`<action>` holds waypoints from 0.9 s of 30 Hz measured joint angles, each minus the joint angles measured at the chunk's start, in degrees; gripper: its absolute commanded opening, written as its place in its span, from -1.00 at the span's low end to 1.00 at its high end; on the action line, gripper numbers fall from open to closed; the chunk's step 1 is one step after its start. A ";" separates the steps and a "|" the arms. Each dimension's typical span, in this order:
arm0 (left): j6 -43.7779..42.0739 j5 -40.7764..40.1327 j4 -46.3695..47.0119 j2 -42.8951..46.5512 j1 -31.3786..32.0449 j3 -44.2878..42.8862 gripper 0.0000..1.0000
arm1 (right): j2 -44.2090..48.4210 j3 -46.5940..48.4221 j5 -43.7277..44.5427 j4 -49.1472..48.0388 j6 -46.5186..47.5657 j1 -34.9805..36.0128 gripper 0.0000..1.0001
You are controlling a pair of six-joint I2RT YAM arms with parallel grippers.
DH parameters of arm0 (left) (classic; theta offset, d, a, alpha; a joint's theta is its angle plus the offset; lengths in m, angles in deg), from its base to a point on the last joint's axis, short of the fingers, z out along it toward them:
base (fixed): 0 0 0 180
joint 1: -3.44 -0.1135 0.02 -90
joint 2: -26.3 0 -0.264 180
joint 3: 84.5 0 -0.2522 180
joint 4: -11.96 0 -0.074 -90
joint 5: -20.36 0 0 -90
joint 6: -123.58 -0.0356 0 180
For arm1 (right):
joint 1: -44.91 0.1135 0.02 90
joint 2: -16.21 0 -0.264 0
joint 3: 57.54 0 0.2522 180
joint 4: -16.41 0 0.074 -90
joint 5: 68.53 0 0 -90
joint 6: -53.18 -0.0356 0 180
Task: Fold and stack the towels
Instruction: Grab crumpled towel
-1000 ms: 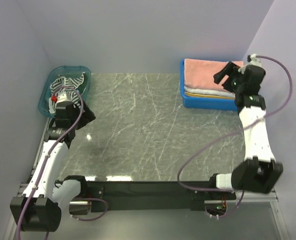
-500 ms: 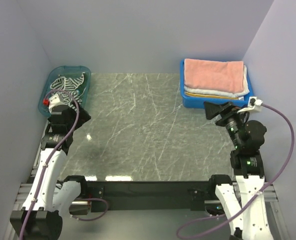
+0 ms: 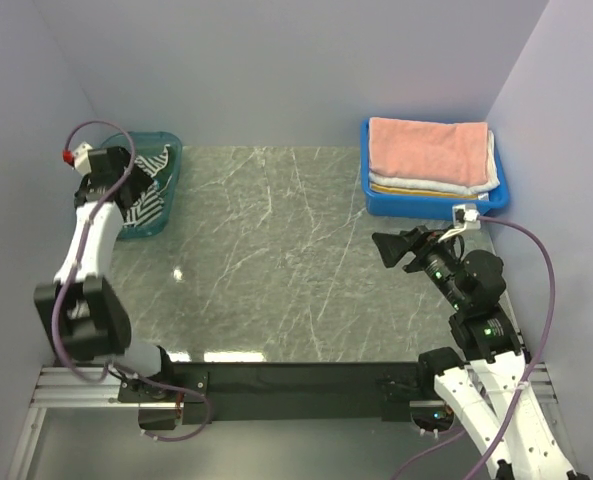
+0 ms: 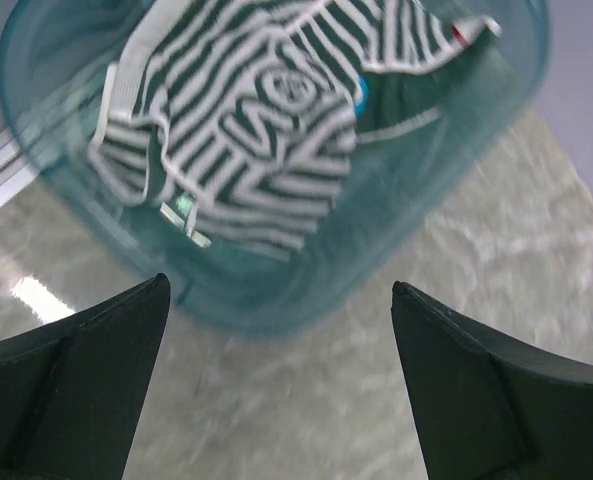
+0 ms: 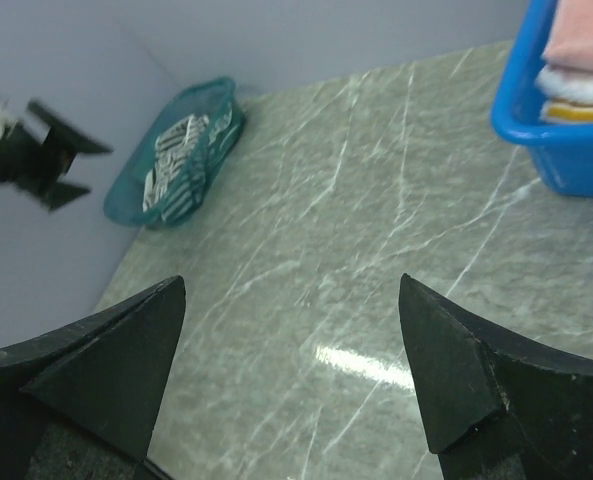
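Though crumpled — striped towel (image 4: 256, 130) lengthwise along bin (image 4: 276, 305)

I worked in a lab test booth: plain lilac walls (image 3: 276, 70) boxed in my marble counter (image 3: 276, 260) along its far and side edges.

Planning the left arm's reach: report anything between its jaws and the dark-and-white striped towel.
Nothing visible does. The left gripper hangs open over the near wall of the teal basket; the striped towel lies uncovered inside.
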 measured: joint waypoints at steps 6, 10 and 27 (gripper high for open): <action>2.47 -0.44 1.07 -23.15 -3.21 -15.43 0.99 | -0.13 -2.01 -2.01 0.09 3.61 4.83 0.86; 3.76 -0.39 0.59 -36.11 -3.41 -23.76 0.97 | -0.26 -2.95 -3.45 0.00 5.49 6.54 0.86; 2.86 -1.11 -5.33 -36.68 -3.78 -30.42 -0.99 | -1.92 -3.06 -4.48 0.11 8.07 7.41 0.82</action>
